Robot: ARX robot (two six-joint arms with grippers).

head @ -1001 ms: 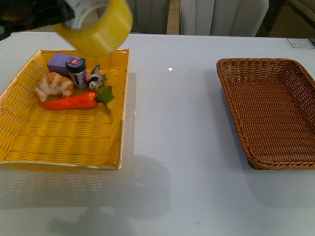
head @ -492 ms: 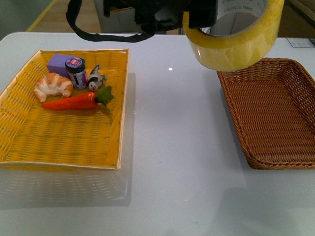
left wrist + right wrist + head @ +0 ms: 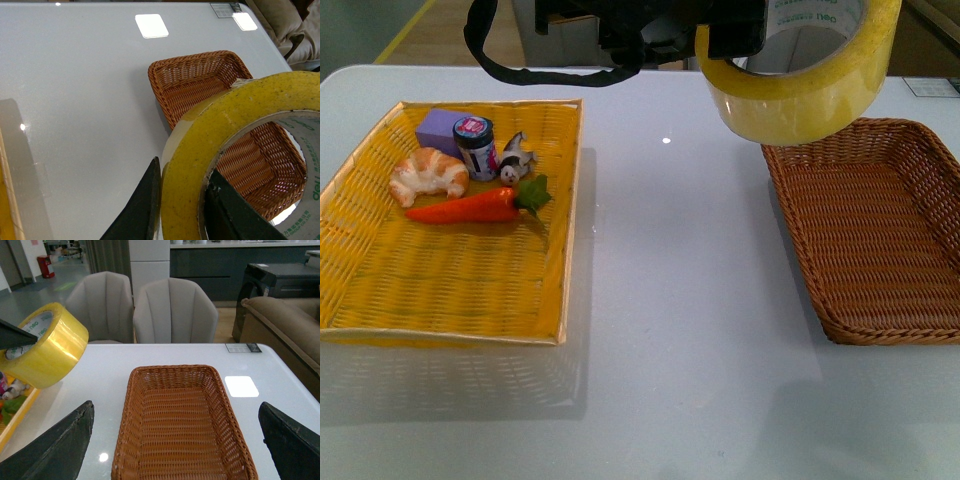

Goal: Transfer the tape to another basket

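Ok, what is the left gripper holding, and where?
The left gripper holds the tape roll by its wall, one finger outside, one inside the core. The right gripper holds nothing.

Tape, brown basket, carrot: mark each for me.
tape [image 3: 790, 105]: front view, yellow outer band.
brown basket [image 3: 890, 230]: front view, bare woven floor.
carrot [image 3: 460, 208]: front view, orange body.

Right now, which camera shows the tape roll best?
The right wrist view: nearly the whole tape shows, up in the air. The front view cuts off its top; the left wrist view shows only part, pinched in the left claw.
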